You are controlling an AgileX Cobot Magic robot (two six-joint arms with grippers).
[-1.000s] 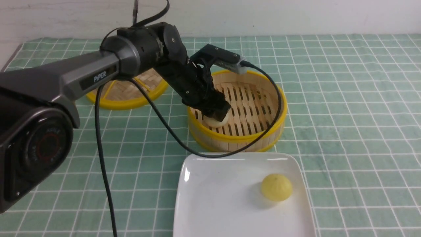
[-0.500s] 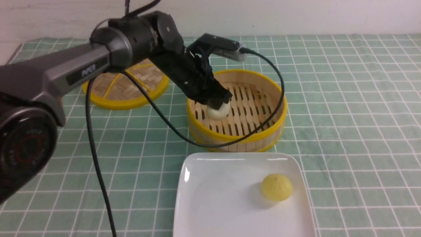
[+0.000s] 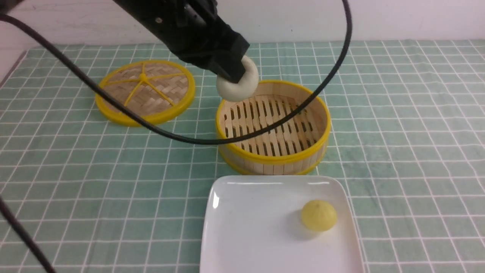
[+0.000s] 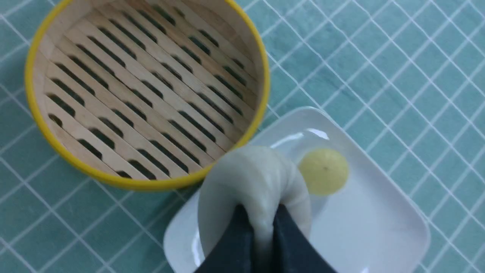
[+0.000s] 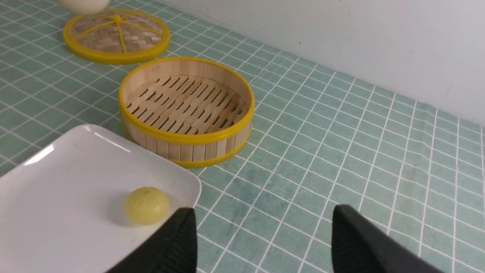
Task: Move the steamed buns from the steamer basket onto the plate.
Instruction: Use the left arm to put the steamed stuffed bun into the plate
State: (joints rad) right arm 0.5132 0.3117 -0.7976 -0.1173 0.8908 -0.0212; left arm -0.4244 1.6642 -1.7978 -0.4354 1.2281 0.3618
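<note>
**Left gripper (image 3: 232, 74) clamps 1 pale bun (image 3: 238, 85) above 1 steamer basket (image 3: 273, 157)**

Right gripper (image 5: 261, 242), seen only from its own wrist, hangs with jaws wide apart near the plate's corner. 1 plate (image 3: 246, 227), cut off by the front view's lower edge, carries 1 yellow bun (image 3: 319, 216) toward its right; its left half is bare. Just behind, the basket's slatted floor lies bare. Fingers hide the pale bun's top. 1 lid (image 3: 146, 91) lies farther left.

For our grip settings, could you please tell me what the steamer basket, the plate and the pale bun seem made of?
Steamer basket: matt bamboo or wood, visible slats; yellow rims. Plate: glossy white, bright glare, likely ceramic or melamine. Pale bun: soft, matt, doughlike; it bulges around the left gripper.
</note>
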